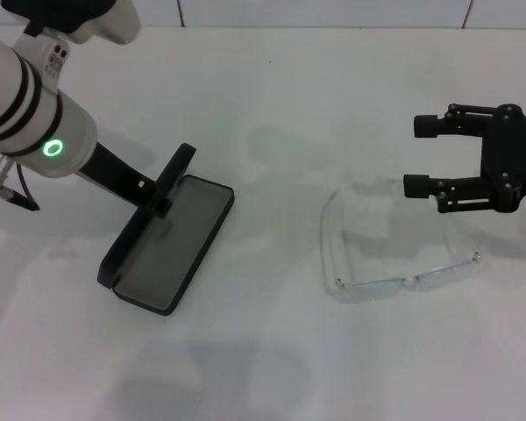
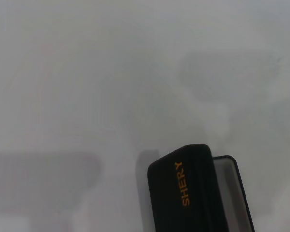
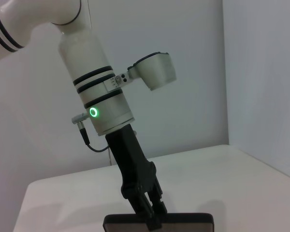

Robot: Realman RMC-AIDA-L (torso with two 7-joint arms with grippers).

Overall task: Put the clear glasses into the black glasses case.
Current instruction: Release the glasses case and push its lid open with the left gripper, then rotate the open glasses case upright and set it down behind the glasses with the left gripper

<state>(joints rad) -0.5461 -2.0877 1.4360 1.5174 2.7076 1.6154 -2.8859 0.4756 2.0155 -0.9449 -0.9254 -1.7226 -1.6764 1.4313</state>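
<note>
The black glasses case (image 1: pixel 171 250) lies open on the white table at the left, grey lining up. Its lid (image 1: pixel 184 158) stands raised, and my left gripper (image 1: pixel 165 197) is closing on the lid's edge. The left wrist view shows the lid's outside (image 2: pixel 183 193) with orange "SHERY" lettering. From the right wrist view, the left gripper (image 3: pixel 147 212) is at the top edge of the case (image 3: pixel 159 223). The clear glasses (image 1: pixel 394 282) lie unfolded on the table at the right, arms pointing away from me. My right gripper (image 1: pixel 421 156) hovers open and empty just beyond their right side.
The white table (image 1: pixel 263 368) carries only the case and the glasses. A pale wall (image 3: pixel 193 96) rises behind the table's far edge. The left arm (image 1: pixel 35 114) reaches in from the upper left corner.
</note>
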